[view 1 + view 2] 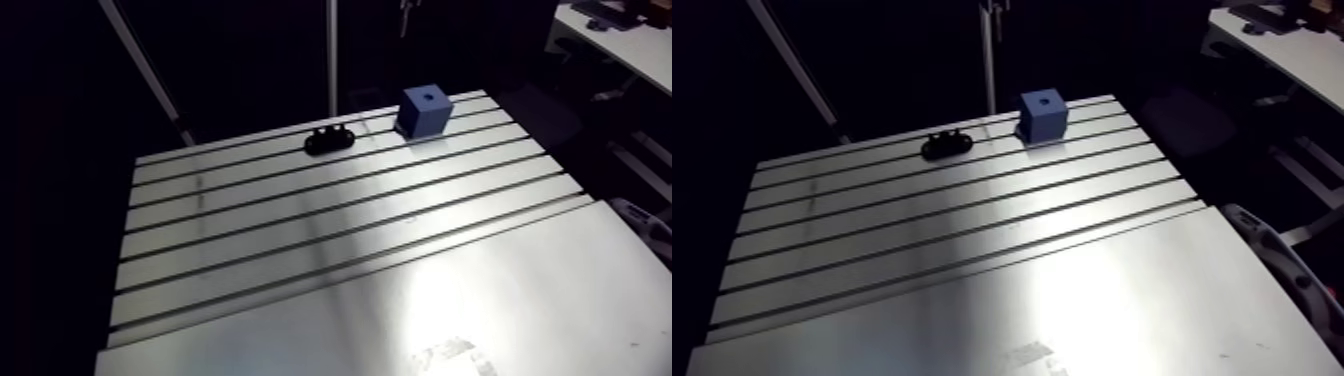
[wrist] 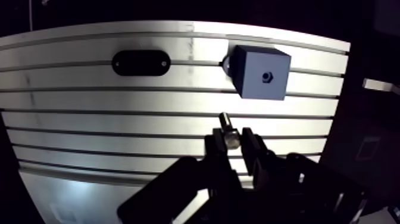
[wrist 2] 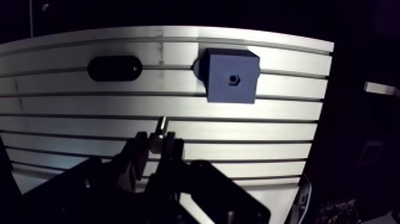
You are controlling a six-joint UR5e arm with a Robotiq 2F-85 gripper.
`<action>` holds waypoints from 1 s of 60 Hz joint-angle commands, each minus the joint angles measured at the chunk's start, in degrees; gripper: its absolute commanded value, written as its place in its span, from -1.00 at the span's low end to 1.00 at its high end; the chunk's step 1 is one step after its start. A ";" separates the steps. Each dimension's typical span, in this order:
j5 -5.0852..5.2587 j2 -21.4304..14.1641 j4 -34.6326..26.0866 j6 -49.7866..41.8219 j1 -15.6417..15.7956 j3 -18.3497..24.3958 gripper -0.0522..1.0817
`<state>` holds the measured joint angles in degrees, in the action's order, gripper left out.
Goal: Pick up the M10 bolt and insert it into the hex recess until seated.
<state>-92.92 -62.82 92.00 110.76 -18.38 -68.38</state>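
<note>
In the wrist view my gripper (image 2: 233, 143) is shut on the M10 bolt (image 2: 227, 124), whose threaded shank sticks out ahead of the fingers (image 2: 215, 149). It hangs above the slotted table (image 2: 107, 122). Ahead and a little to one side stands the blue block (image 2: 262, 74) with a small hex recess (image 2: 267, 77) in its upper face. In the arm view the blue block (image 1: 427, 108) sits at the table's far edge; the gripper does not show there.
A black oval holder (image 2: 141, 62) lies on the table beside the block, also at the far edge in the arm view as the black holder (image 1: 331, 139). The table (image 1: 330, 230) drops off on all sides into dark room.
</note>
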 commanded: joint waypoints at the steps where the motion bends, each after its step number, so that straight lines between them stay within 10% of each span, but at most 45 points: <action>1: -0.28 0.29 0.59 0.55 -2.95 0.36 0.78; 60: 0.23 4.49 7.25 3.90 -5.35 -0.53 0.78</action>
<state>-92.79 -58.93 98.08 114.56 -23.65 -68.28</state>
